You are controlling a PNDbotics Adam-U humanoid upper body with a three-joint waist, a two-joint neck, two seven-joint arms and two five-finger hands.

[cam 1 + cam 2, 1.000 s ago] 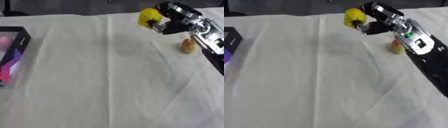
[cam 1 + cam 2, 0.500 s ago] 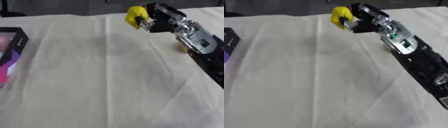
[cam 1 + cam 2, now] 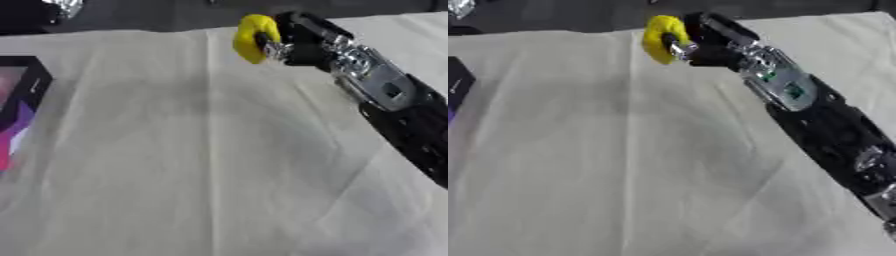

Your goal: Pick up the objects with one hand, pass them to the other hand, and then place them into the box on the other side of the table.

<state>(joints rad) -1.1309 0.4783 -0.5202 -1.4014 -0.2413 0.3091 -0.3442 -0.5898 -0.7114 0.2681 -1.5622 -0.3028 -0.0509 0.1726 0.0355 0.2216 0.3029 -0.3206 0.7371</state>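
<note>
Left eye: right hand [image 3: 302, 37] curled round a yellow object [image 3: 254, 37], held in air above the far table [image 3: 210, 175]. Box [image 3: 19, 107] at left edge.
Right eye: same grip. Left hand just showing at top left, pickup done; handover and boxing left.

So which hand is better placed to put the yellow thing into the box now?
Left, I think. The box lies at the table's left edge; the right hand holds the yellow thing far from it.

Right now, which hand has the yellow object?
The right hand, reaching in from the right, fingers curled round the yellow object. The left hand just shows at the top left in both views.
</note>
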